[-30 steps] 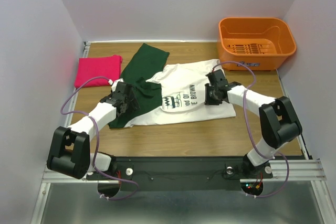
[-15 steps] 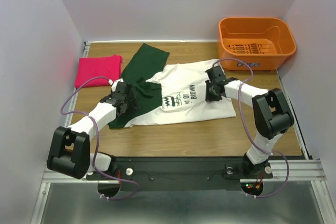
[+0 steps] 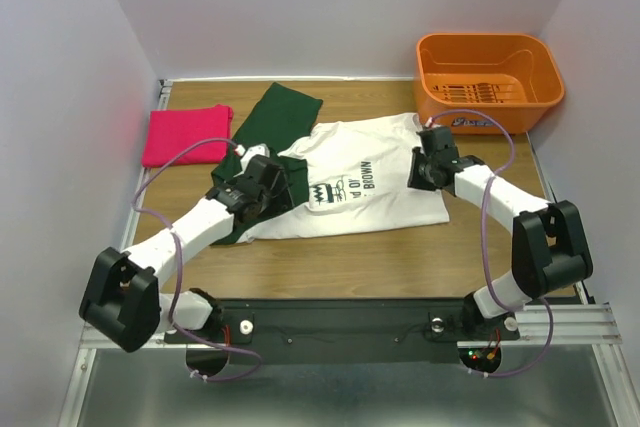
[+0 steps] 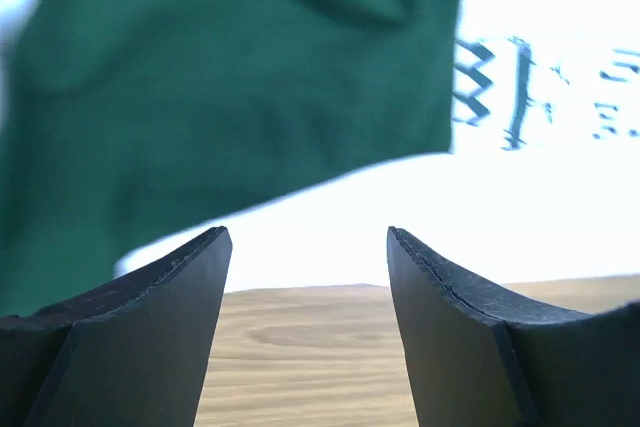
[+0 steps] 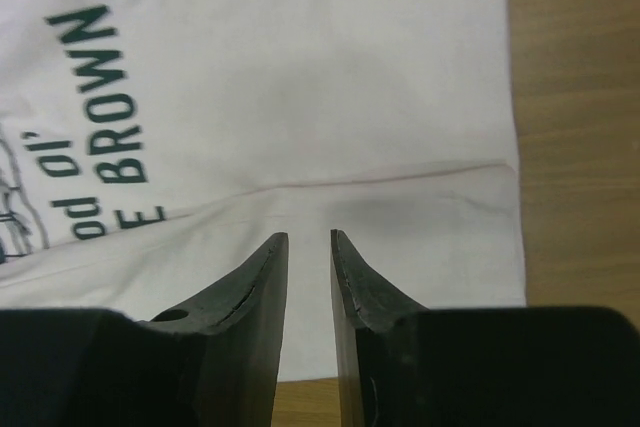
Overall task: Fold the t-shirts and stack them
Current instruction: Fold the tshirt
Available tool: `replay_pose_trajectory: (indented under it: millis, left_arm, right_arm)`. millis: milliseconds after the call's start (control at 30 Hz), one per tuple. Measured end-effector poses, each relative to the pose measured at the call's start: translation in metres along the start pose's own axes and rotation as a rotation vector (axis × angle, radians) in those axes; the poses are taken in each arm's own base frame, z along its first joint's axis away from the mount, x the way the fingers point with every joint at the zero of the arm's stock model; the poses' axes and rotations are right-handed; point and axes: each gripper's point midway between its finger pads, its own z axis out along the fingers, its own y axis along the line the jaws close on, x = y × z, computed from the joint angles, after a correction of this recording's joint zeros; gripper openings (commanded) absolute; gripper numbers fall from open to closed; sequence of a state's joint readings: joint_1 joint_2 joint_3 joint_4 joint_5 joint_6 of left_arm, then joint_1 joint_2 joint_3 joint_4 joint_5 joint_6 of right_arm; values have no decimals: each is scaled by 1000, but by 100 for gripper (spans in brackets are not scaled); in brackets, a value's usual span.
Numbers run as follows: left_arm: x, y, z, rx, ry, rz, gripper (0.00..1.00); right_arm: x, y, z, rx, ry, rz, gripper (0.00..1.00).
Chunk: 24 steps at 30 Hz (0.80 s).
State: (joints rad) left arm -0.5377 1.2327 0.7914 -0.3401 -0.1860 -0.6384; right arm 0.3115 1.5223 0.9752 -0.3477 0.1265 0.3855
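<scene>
The white t-shirt (image 3: 385,197) with dark green sleeves (image 3: 285,112) lies spread on the wooden table (image 3: 400,257), its "BROWN" print facing up. The pink-red t-shirt (image 3: 185,135) lies folded at the back left. My left gripper (image 3: 262,179) hovers over the tee's left side, where green cloth (image 4: 200,77) meets the white hem (image 4: 400,217). It is open and empty (image 4: 306,232), with bare wood between the fingers. My right gripper (image 3: 430,162) is over the tee's right edge. Its jaws (image 5: 308,235) stand a narrow gap apart above white cloth (image 5: 300,77), holding nothing.
An orange plastic basket (image 3: 480,97) stands at the back right corner, just behind my right arm. White walls close in the table on three sides. Bare wood runs along the near edge in front of the tee.
My right gripper has slid right, from the print toward the tee's right edge. My left gripper has moved right and up over the green sleeve. The printed area has not shifted.
</scene>
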Motion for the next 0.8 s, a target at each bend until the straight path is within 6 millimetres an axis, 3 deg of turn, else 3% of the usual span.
replay_pose_trajectory:
  millis: [167,367,600,800]
  left_arm:
    - [26,-28,15,12,79,54,67]
    - [43,-44,37,-12,128,84,63]
    - [33,-57,70,-67,106,83,61]
    - [9,-77,86,-71,67,72,61]
  right_arm:
    - [27,-34,8,67,75,39,29]
    - [27,-48,12,86,86,71,29]
    - [32,-53,18,91,111,83,29]
    - [31,-54,18,90,108,88,29]
